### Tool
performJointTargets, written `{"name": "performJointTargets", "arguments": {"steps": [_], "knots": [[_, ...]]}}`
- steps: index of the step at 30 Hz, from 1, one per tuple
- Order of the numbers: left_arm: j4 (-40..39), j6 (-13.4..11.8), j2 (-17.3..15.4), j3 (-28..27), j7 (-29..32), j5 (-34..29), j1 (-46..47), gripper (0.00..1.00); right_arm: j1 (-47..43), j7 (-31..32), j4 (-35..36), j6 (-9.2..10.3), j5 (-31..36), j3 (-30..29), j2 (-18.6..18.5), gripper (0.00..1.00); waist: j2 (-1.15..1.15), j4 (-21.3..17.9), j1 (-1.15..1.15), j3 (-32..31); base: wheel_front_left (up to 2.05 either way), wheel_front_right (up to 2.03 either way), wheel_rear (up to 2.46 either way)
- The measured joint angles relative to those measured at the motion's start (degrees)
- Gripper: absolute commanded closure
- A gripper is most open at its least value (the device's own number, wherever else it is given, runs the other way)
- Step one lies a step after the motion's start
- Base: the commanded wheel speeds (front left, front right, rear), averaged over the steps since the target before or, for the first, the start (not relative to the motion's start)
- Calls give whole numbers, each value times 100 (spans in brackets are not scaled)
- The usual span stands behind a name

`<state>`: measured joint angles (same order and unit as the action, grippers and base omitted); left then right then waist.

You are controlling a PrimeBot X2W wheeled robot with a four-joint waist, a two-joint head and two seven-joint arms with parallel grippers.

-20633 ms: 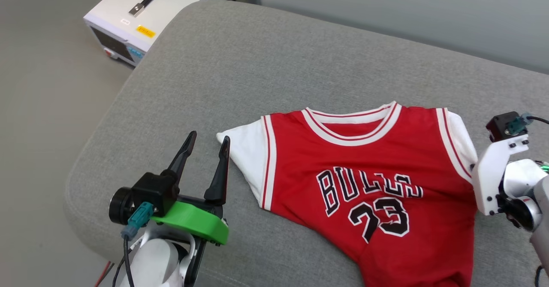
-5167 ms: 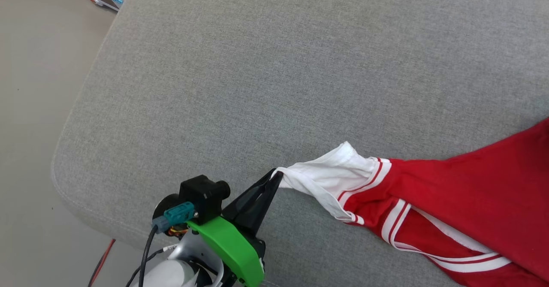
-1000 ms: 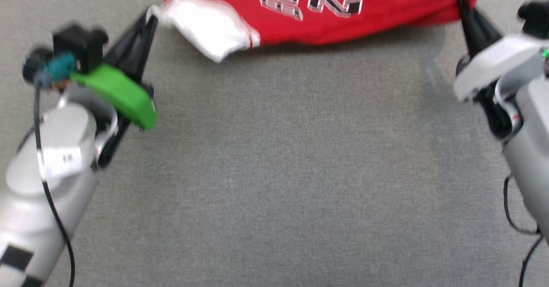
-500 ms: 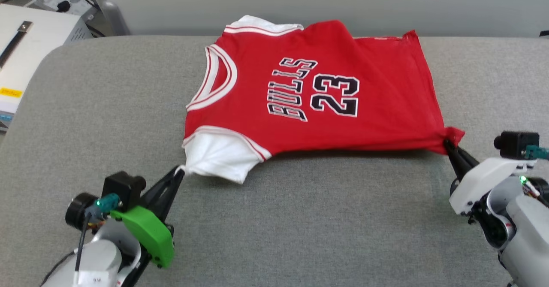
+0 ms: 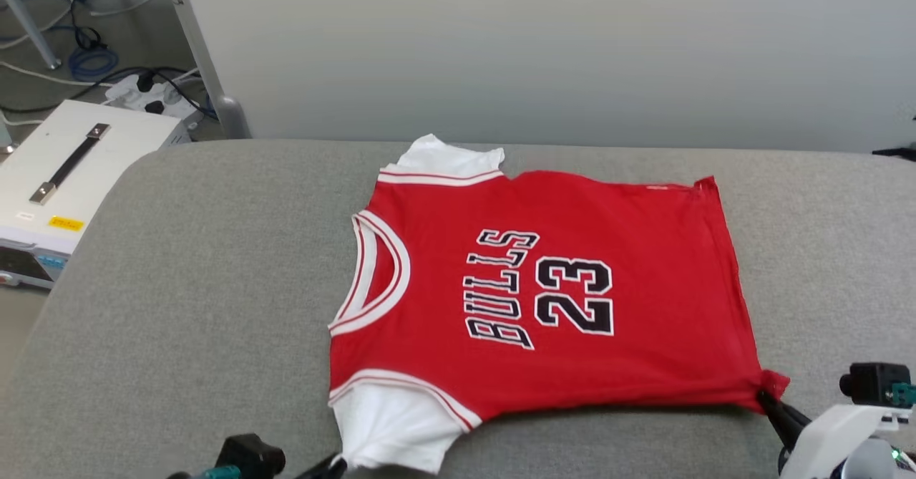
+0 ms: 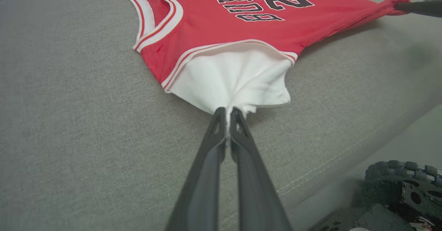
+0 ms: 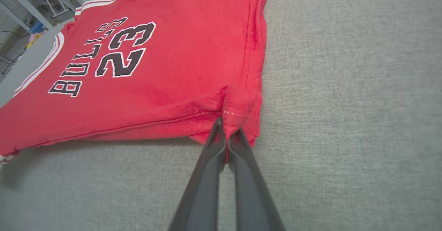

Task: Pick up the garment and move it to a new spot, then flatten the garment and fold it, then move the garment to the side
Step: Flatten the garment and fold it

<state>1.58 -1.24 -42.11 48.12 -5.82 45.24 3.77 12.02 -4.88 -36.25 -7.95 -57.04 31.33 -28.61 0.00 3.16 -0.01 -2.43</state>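
Well apart, left claw (image 6: 228, 111) and right claw (image 7: 226, 130) pinch the garment (image 5: 644, 250)

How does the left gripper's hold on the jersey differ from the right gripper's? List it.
The left gripper pinches the tip of the white sleeve; the right gripper pinches the red hem corner. Cloth fans out in gathers from the left gripper, but bunches into a folded tuft at the right gripper. Both are shut on the jersey.
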Motion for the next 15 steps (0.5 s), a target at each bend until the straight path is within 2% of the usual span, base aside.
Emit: {"name": "performJointTargets", "arguments": {"steps": [9, 15], "knots": [[-673, 47, -445, 302, 290, 264, -728, 100, -1121, 738, 901, 0, -281, -105, -503, 100, 0, 35, 0, -379, 0, 0, 0], [-780, -11, -470, 141, 135, 269, -730, 100, -1412, 895, 1418, 0, -219, -500, -627, 100, 0, 13, 0, -308, 0, 0, 0]]}}
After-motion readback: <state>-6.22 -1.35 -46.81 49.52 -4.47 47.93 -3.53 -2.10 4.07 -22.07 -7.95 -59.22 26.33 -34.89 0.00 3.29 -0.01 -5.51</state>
